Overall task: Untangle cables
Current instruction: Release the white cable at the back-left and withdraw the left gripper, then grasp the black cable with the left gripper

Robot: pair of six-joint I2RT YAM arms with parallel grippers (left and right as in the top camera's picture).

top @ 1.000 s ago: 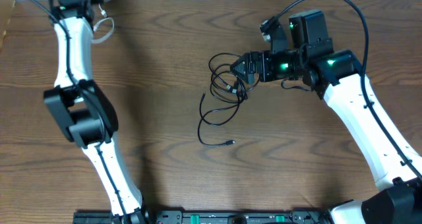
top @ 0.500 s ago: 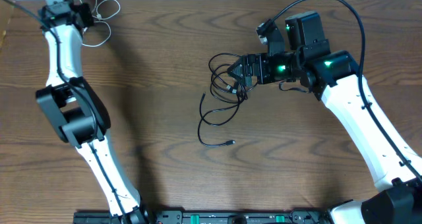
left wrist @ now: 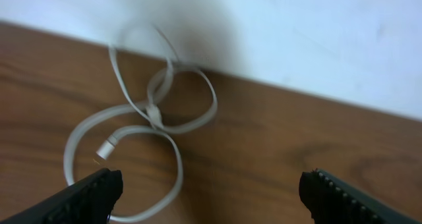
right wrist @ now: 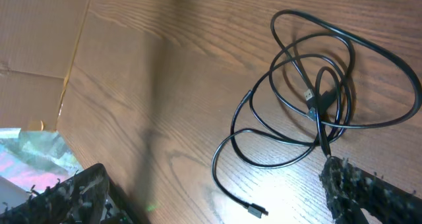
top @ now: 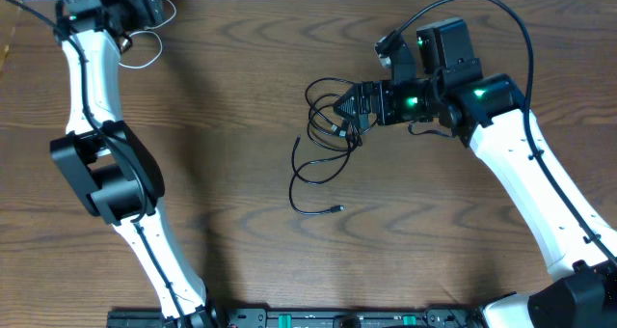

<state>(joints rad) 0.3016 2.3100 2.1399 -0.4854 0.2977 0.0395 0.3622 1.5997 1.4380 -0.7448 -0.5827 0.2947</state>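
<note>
On my overhead feed the left arm is stretched to the far left corner of the table [top: 241, 174], with the left gripper [top: 135, 4] up by the far edge. Its wrist camera shows both fingers [left wrist: 92, 196] at the bottom corners of the view, spread wide apart with nothing between them. The white cable [left wrist: 155, 112] lies alone just ahead of them. It sits in a few loose loops that cross one another, with one plug end pointing toward the left finger and the top of the loops reaching the table's far edge. In the overhead view that white cable [top: 145, 46] is well apart from everything else. The black cables [top: 333, 125] sit right of centre in one knotted bundle of overlapping loops, and a single loose tail curves down toward me and ends in a small plug. I cannot pick the two black cords apart inside the bundle. The right gripper [top: 347, 104] is at the bundle's right side. On its wrist camera the fingers are wide apart, and the black cables [right wrist: 323, 102] run down to the tip of the right-hand finger [right wrist: 356, 184]. I cannot tell whether they touch it. Brown cardboard [right wrist: 39, 33] shows beyond the table edge.
</note>
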